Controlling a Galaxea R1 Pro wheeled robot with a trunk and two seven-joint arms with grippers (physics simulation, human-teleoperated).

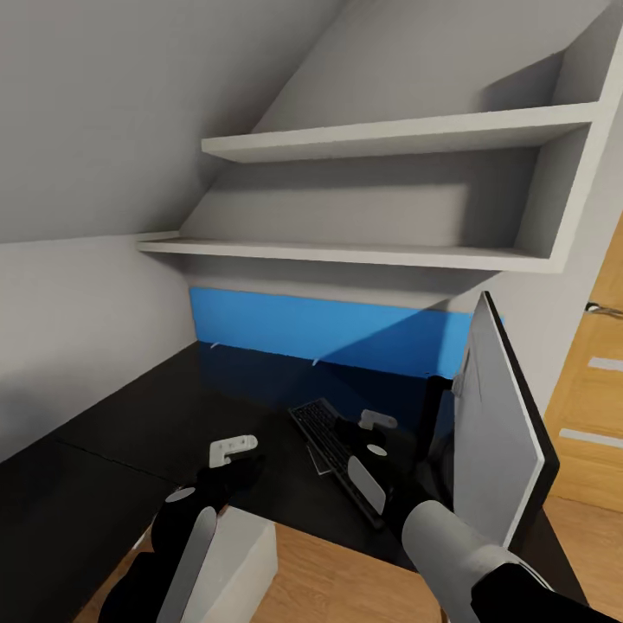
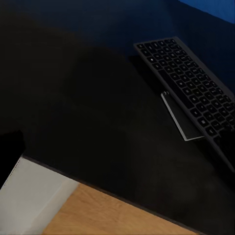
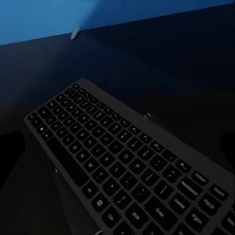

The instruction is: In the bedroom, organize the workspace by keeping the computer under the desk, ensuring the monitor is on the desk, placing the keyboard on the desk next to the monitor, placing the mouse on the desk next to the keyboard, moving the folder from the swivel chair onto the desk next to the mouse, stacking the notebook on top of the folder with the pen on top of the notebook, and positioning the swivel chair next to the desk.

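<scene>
Two grippers over the desk [image 1: 130, 415], head view. Keyboard [image 1: 333, 446] lies flat on the glossy black top, running diagonally, at 6 o'clock from the blue back panel [image 1: 329, 333] and at 9 o'clock from the monitor [image 1: 502, 424]. Monitor stands on the desk at the right, seen nearly edge-on, grey back toward the camera. Light grey box, probably the computer [image 1: 242, 562], sits below the front edge at 7 o'clock from the keyboard.

Right gripper [image 1: 374, 422] hangs just above the keyboard's near end; contact uncertain. Its wrist camera looks obliquely across the keys [image 3: 127, 161]; fingers not resolved there, so apart or closed: cannot tell. Left gripper [image 1: 232, 450] hovers over bare desk at 9 o'clock from the keyboard, holding nothing; white fingertips look wide apart. A thin flat grey piece [image 2: 181, 117] protrudes from under the keyboard's edge; identity unclear.

Judgement: keyboard placement beside the monitor is the step in hand and looks nearly complete. Next move calls for clearing the right gripper upward, then locating the mouse.
</scene>
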